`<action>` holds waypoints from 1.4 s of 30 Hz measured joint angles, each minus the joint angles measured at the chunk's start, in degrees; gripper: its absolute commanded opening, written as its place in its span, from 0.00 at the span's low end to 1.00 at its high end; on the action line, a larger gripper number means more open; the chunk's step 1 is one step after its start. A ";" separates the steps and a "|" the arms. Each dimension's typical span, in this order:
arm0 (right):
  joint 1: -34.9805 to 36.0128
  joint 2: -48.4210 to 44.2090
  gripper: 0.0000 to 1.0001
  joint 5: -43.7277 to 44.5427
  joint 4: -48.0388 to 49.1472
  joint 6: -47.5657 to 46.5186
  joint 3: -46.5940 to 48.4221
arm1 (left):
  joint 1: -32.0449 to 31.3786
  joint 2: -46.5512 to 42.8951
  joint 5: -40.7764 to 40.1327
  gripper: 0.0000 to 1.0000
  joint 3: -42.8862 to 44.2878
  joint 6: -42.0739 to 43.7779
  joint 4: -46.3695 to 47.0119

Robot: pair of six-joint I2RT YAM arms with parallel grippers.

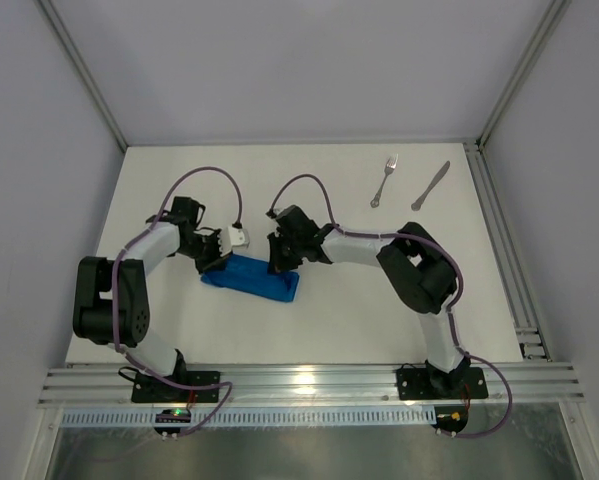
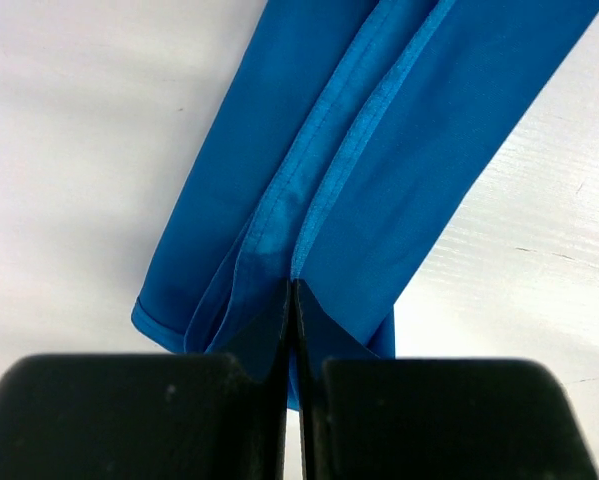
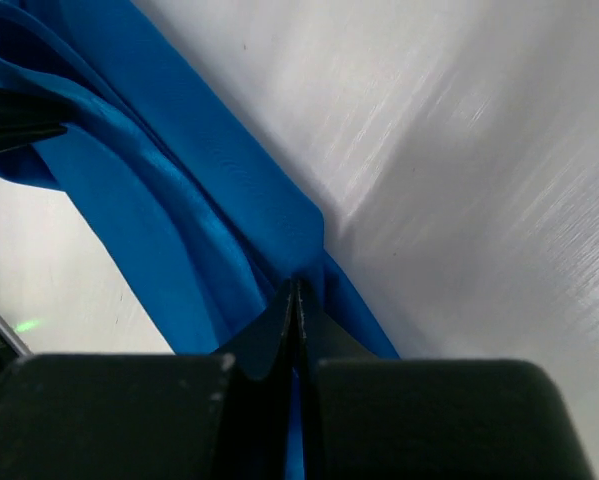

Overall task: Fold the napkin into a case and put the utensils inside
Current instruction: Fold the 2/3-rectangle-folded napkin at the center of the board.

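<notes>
The glossy blue napkin [image 1: 251,280], a soft narrow strip at the centre of the table [image 1: 309,330], is mid-fold: left gripper [image 1: 217,262] at its nine o'clock end, right gripper [image 1: 282,262] at three, both pinched tight, apparently on cloth layers. Next needs a turn on the table; slim steel fork [image 1: 384,181] and knife [image 1: 431,186] lie at one o'clock.

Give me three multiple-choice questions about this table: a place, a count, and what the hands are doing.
1. Where do the fork and knife lie? A) on the table, far right, apart from the blue napkin B) inside the napkin C) in a cup
2. How many cutlery pieces show? A) one B) four C) two
3. The left hand and right hand are: A) both open B) both shut on the napkin C) holding the fork
Answers: 1 A, both lie on bare table; 2 C, one fork, one knife; 3 B, wrist views show each pinching blue cloth.
</notes>
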 measured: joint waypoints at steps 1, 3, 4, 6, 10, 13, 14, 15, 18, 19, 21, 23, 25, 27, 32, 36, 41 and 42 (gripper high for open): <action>-0.09 0.20 0.04 -0.35 0.46 0.11 0.13 | 0.00 0.00 0.02 0.00 0.20 -0.02 -0.17; -0.20 0.44 0.04 -0.61 1.09 0.31 0.17 | 0.00 0.00 0.37 0.00 0.70 -0.28 -0.57; -0.35 0.63 0.04 -0.92 1.42 0.39 0.17 | 0.00 0.00 0.55 0.00 1.09 -0.52 -0.76; -0.48 0.96 0.04 -1.73 2.27 0.50 0.17 | 0.00 0.00 0.87 0.00 1.95 -1.62 -0.90; -0.55 1.40 0.04 -2.99 3.93 0.46 0.07 | 0.00 0.07 1.22 0.00 3.80 -4.24 -0.52; -0.57 1.57 0.04 -3.87 4.59 0.42 -0.07 | -0.17 0.74 1.29 0.00 5.18 -5.92 0.24; -0.57 1.64 0.04 -4.13 4.72 0.37 -0.07 | -0.35 1.11 1.22 0.00 5.44 -6.32 0.68; -0.55 1.66 0.04 -4.33 4.81 0.26 -0.07 | -0.55 1.53 1.03 0.00 5.64 -6.73 1.03; -0.55 1.66 0.04 -4.83 4.85 -0.04 -0.09 | -1.07 2.80 0.00 0.00 5.79 -8.52 2.27; -0.55 1.66 0.04 -4.92 4.87 -0.17 -0.11 | -1.18 3.32 -0.46 0.00 5.90 -9.16 2.75; -0.55 1.66 0.04 -5.29 5.25 -0.39 -0.33 | -1.29 4.46 -1.16 0.00 6.36 -10.54 3.61; -0.55 1.66 0.04 -5.70 5.66 -0.48 -0.61 | -1.29 5.57 -1.11 0.00 7.17 -11.65 3.96; -0.55 1.66 0.04 -6.12 6.01 -0.59 -0.76 | -1.29 6.01 -0.83 0.00 7.63 -12.46 4.35; -0.55 1.66 0.04 -6.62 6.38 -0.66 -1.03 | -1.36 5.99 -0.17 0.00 7.96 -13.09 4.55; -0.55 1.68 0.04 -7.50 6.80 -0.90 -1.29 | -2.01 5.97 1.33 0.00 8.22 -14.14 4.72; -0.55 1.70 0.04 -7.91 6.80 -1.14 -1.29 | -2.56 5.99 2.14 0.00 9.97 -15.82 4.57; -0.55 1.77 0.04 -8.13 6.86 -1.27 -1.29 | -3.19 6.29 2.38 0.00 12.02 -17.00 5.05; -0.57 1.77 0.04 -8.15 6.86 -1.27 -1.29 | -3.34 6.51 2.32 0.00 12.11 -17.20 5.11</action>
